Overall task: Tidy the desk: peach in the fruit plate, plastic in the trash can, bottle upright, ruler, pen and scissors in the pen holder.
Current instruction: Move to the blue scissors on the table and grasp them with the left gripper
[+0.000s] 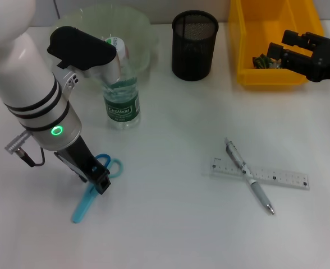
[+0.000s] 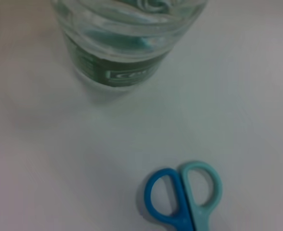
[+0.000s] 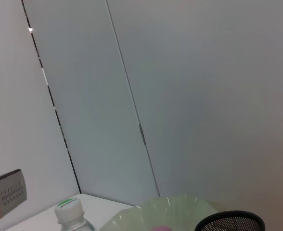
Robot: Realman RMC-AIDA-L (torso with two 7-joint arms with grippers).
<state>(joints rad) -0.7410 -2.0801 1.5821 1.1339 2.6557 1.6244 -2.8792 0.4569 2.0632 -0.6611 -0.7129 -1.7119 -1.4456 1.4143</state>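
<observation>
The yellow trash can [image 1: 249, 56] sits at the desk's far right, with the right gripper [image 1: 285, 49] hovering open over it, while the green fruit plate [image 1: 137, 33] stands far left behind the upright bottle [image 1: 120, 95] and beside the black pen holder [image 1: 194, 46]. The left gripper [image 1: 100, 182] is down at the blue scissors [image 1: 92, 193]; whether its fingers grip them cannot be told. The pen [image 1: 249, 176] lies crossed over the ruler [image 1: 277, 176] near the front right.

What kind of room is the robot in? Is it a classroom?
Probably an office or lab desk, though I can't be sure. A ruler, a pen and a mesh pen holder sit on a white table.
</observation>
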